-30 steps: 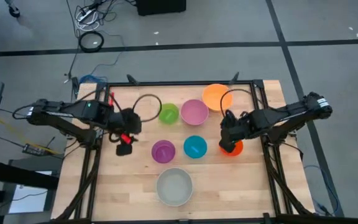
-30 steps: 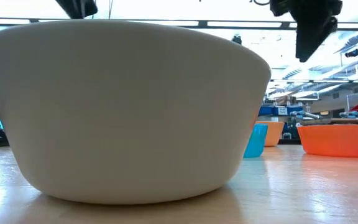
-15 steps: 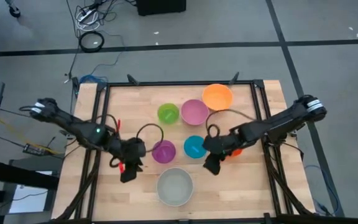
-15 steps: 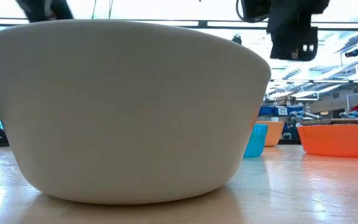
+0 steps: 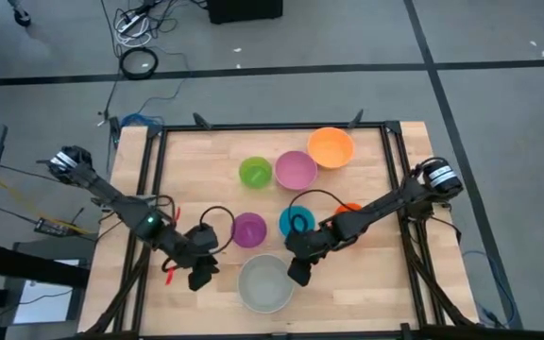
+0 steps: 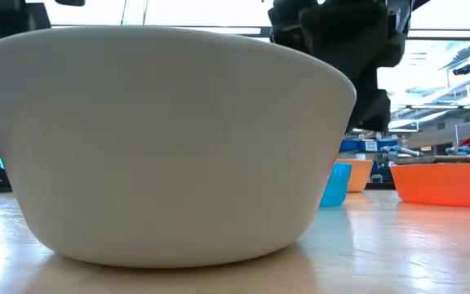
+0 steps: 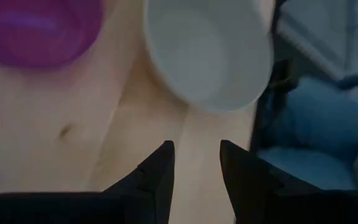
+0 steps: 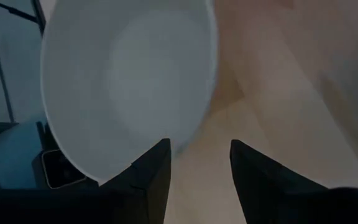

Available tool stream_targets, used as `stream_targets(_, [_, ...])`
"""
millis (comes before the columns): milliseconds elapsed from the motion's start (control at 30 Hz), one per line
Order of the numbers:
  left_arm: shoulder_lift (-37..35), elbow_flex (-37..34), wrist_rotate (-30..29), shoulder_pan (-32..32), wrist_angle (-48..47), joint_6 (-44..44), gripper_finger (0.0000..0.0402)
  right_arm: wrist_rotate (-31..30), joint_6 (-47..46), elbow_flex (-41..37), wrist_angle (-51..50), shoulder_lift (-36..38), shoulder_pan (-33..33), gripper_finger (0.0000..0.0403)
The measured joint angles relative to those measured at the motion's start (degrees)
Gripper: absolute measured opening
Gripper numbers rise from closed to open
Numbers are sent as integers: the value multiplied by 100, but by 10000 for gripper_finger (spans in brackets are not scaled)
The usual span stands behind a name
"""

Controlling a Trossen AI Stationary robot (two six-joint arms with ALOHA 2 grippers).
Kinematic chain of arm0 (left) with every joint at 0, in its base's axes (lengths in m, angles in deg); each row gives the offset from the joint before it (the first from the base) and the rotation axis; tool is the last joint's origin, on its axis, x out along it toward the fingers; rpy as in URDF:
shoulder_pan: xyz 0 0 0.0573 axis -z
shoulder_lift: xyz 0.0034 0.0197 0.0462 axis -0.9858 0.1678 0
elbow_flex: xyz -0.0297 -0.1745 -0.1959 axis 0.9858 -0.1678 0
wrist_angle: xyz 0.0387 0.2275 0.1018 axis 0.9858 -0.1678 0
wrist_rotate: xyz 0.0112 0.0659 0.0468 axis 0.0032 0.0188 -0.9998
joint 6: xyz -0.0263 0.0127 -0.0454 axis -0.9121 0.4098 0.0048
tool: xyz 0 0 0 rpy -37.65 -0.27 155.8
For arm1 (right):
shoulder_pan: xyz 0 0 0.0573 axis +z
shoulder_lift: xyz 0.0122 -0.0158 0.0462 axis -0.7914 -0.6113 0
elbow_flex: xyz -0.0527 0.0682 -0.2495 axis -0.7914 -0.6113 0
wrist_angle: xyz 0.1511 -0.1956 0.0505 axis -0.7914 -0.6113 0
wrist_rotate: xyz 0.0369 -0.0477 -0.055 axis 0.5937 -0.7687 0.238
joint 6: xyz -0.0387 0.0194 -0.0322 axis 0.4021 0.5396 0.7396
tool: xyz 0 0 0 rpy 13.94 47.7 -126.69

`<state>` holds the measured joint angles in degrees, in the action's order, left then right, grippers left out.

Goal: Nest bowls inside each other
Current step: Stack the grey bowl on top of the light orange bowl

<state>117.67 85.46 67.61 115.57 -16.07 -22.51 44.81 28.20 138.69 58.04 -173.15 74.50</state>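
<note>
Seven bowls stand upright on their bases on the wooden table. The grey-white bowl (image 5: 265, 283) is near the front edge, with the purple bowl (image 5: 248, 229) and the blue bowl (image 5: 296, 222) behind it. The red-orange bowl (image 5: 349, 208) is half hidden by my right arm. The green bowl (image 5: 255, 172), pink bowl (image 5: 296, 170) and orange bowl (image 5: 331, 147) stand farther back. My left gripper (image 5: 199, 276) hangs open just left of the grey-white bowl (image 7: 210, 50). My right gripper (image 5: 297, 272) hangs open at that bowl's right rim (image 8: 194, 124). Both slant downward.
Black frame rails run along the table's left edge (image 5: 138, 274) and right edge (image 5: 421, 274). The near rail shows close behind the grey-white bowl in both wrist views. Bare wood lies left of the purple bowl and right of the grey-white bowl.
Both grippers have come down and toward the table's near edge, closing in on the grey-white bowl from either side. The left one came from the table's left middle and rolled. The right one came from over the red-orange bowl and tipped downward. No bowl has moved.
</note>
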Motion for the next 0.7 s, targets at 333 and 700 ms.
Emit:
stream_targets(333, [463, -528, -561, 328, 1563, -737, 138, -787, -80, 101, -59, 8, 131, 154])
stream_targets(700, [1593, -523, -581, 430, 3105, -743, 138, -896, -188, 103, -65, 8, 254, 154])
